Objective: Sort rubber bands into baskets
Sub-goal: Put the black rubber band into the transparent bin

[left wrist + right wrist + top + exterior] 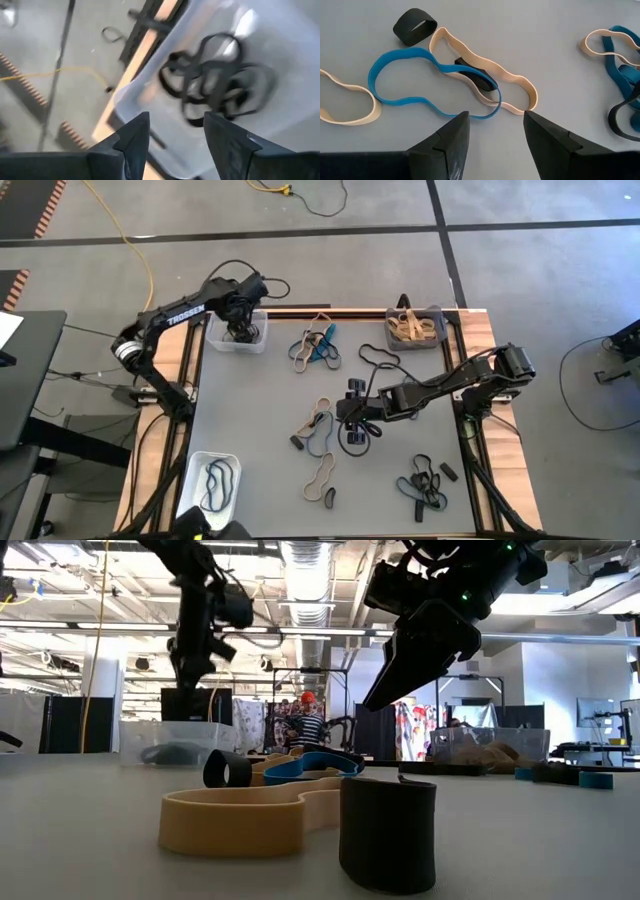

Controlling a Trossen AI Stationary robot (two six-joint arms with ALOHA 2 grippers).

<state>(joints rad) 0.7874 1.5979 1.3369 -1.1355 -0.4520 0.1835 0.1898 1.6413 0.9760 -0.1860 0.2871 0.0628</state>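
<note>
High view: the left gripper (243, 332) hangs over the clear basket (237, 333) at the tabletop's (260, 480) far left corner, black bands (246, 333) inside it. The right gripper (352, 412) reaches over the tabletop's middle, above loose bands (318, 428). A grey basket (414, 328) with tan bands sits at the far right; a white basket (214, 481) with dark bands sits near left.

Low view: a tan band (245, 817), a blue band (312, 764) and two stubby black bands (388, 832) lie close by, with both grippers hanging above.

Left wrist view: the fingers (136, 141) stand spread, holding nothing, over the clear basket (150, 90) and its tangled black bands (215, 80).

Right wrist view: the fingers (452, 141) are spread and empty above a blue band (420, 82) overlapping a tan one (485, 70); a black band (414, 25) lies just beside them.
</note>
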